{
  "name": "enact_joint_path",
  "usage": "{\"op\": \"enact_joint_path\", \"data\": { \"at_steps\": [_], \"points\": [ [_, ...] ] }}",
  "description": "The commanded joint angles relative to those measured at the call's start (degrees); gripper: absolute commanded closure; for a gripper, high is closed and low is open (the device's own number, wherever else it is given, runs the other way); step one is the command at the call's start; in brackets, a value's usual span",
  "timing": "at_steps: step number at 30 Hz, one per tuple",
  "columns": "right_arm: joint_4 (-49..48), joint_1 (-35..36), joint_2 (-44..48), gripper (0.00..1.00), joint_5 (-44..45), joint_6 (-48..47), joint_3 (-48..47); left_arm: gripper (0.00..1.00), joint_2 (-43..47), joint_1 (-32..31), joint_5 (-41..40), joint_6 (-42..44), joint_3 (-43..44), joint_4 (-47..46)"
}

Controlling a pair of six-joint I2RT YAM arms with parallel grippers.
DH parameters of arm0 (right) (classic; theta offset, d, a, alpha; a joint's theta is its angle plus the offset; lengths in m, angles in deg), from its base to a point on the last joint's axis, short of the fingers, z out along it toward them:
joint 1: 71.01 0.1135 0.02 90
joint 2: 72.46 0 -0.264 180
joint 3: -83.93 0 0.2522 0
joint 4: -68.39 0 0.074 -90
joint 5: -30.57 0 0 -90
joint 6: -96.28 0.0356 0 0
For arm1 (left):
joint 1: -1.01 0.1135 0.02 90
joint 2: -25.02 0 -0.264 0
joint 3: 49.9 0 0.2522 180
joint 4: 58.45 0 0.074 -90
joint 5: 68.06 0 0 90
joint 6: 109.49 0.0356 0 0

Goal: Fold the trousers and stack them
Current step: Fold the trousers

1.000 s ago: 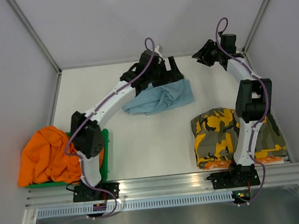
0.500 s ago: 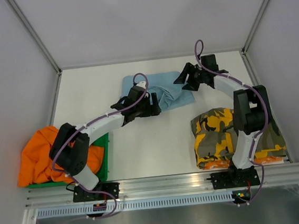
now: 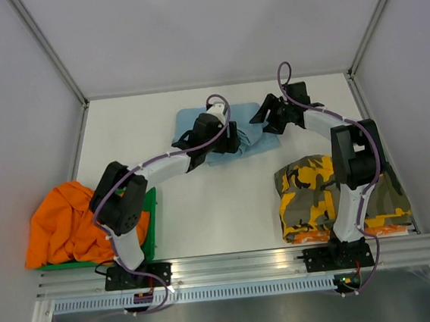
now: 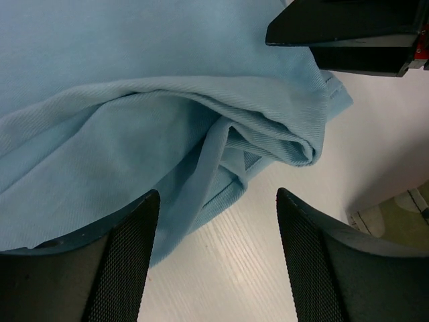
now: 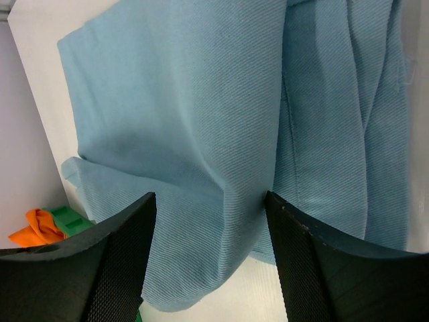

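Progress is judged partial. The camouflage trousers [image 3: 317,189] lie as a flat, roughly squared bundle at the right near corner of the table [image 3: 220,214] and look already folded. The orange trousers [image 3: 65,225] sit in a crumpled heap over a green tray [image 3: 152,216] at the left near edge, with no fold apparent. The light-blue trousers [image 3: 252,136] are the pair in hand. They lie toward the far edge of the table, about midway across, well apart from both other pairs and not yet stacked. They look partly folded: doubled over into a compact patch, but uneven. From the left wrist view the cloth [image 4: 134,100] is a soft ribbed weave, with a rolled fold and a narrow strip, perhaps a hem or band, bunched at one corner on the bare table. From the right wrist view it [image 5: 201,100] lies in smoother layers with long seams and a thick raised fold running down between the fingers. The left gripper [image 3: 232,138] hangs over that bunched corner, fingers set wide apart, clamping nothing. The right gripper [image 3: 266,118] stands over the pair's right side, likewise spread, gripping nothing. Remaining, in my judgement: finish and square the blue pair, stack it, then deal with the orange pair.
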Motion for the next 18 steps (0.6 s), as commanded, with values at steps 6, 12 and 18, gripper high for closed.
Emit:
{"op": "enact_joint_path", "data": {
  "at_steps": [6,12,18],
  "points": [
    [1.44,0.32,-0.57,0.31,0.82,1.04,-2.20,0.30,-6.41,-0.39,9.42,5.06,5.75,-5.22],
    [-0.84,0.32,-1.01,0.75,0.29,2.01,-3.26,0.34,-9.92,-1.53,11.89,6.91,7.86,-5.93],
    [0.38,-0.12,-0.48,1.00,0.12,0.52,-7.99,0.43,-11.77,-2.15,10.58,7.62,8.83,-5.49]
  ]
}}
